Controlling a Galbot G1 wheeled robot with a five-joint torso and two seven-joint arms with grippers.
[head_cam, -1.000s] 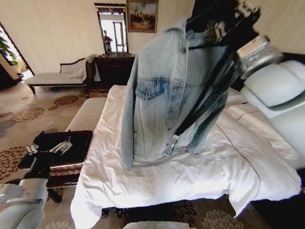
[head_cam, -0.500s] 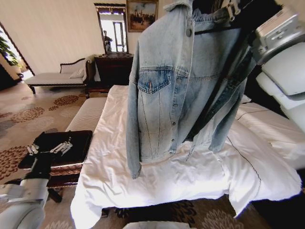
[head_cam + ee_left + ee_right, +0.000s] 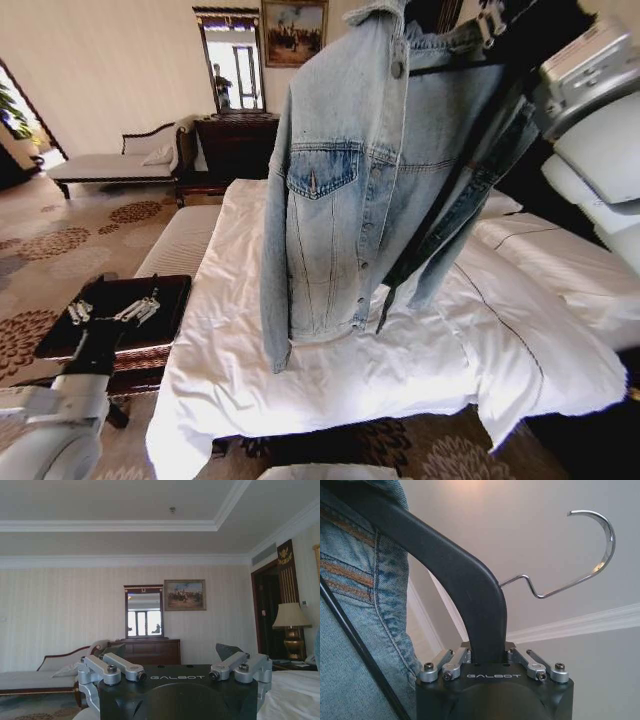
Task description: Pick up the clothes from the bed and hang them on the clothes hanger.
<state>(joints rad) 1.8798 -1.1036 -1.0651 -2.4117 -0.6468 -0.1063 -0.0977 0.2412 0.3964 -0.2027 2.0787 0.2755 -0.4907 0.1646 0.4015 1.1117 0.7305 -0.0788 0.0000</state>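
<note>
The clothes, a light-blue denim jacket point(image 3: 350, 200), hang on the black clothes hanger point(image 3: 450, 68) above the bed point(image 3: 330, 370), with the hem just over the white sheets. My right gripper point(image 3: 490, 22) is raised at the upper right, shut on the hanger. In the right wrist view the hanger's black arm point(image 3: 470, 595) runs into my right gripper point(image 3: 489, 657), the metal hook point(image 3: 600, 540) is free, and denim point(image 3: 350, 605) lies alongside. My left gripper point(image 3: 108, 310) rests low at the left, open and holding nothing.
A dark bench point(image 3: 172, 290) sits under the left gripper beside the bed, with a white cushioned stool point(image 3: 180, 240) behind it. Farther back are a chaise longue point(image 3: 110, 165), a dark dresser point(image 3: 240, 140) and a mirror point(image 3: 232, 60). A lamp point(image 3: 291, 622) stands by the bed.
The right gripper has lifted the hanger and jacket higher, so the hem left the sheets, then swung slightly. The view has shifted a little. The left arm stays put.
</note>
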